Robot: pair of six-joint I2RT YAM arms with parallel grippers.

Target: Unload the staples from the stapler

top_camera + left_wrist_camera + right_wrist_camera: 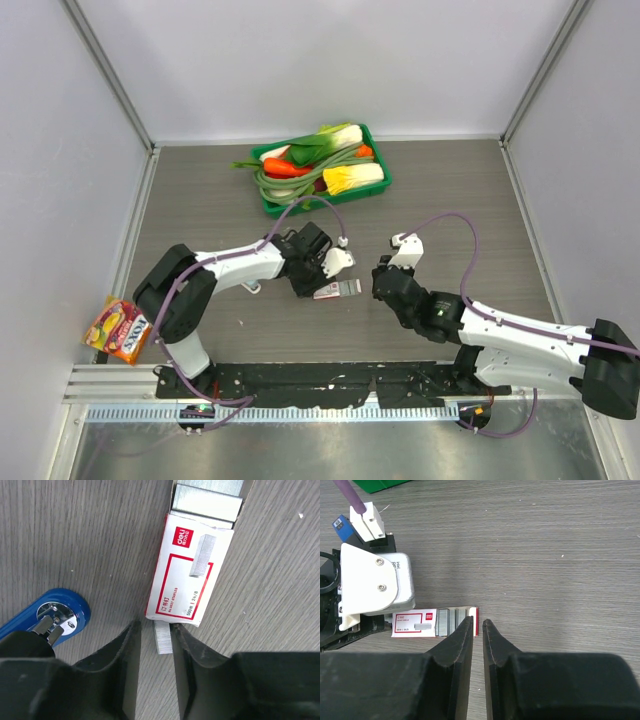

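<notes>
While you watched from above, the green tray (378,152) sat at the far side of the table (450,200), heaped with toy vegetables (320,165). A bright snack packet (118,330) lay at the far left, near the left arm's base. Your left gripper (312,287) pointed down at the near end of a red-and-white staple carton (337,290). The right gripper (384,279) hung just to the carton's right, not touching it. You could not pick out the stapler from that height, as the left arm covered that patch.

From your left wrist, the carton lay flat with its far end open, and blocks of staples packed inside showed there. One loose strip, the staples (163,637), lay on the wood against the carton's near end, between your two fingers (192,652). Those fingers stood narrowly apart. The strip lay close to the right-hand one in that view, with bare table between it and the other, and you gripped nothing. The stapler (57,614) lay to the left, well apart from the carton, with its blue end and metal plate showing and the rest hidden by the gripper body.

From your right wrist, the open end of the carton lay just past your fingertips. Your jaws were closed to a thin slit, with nothing in it.
</notes>
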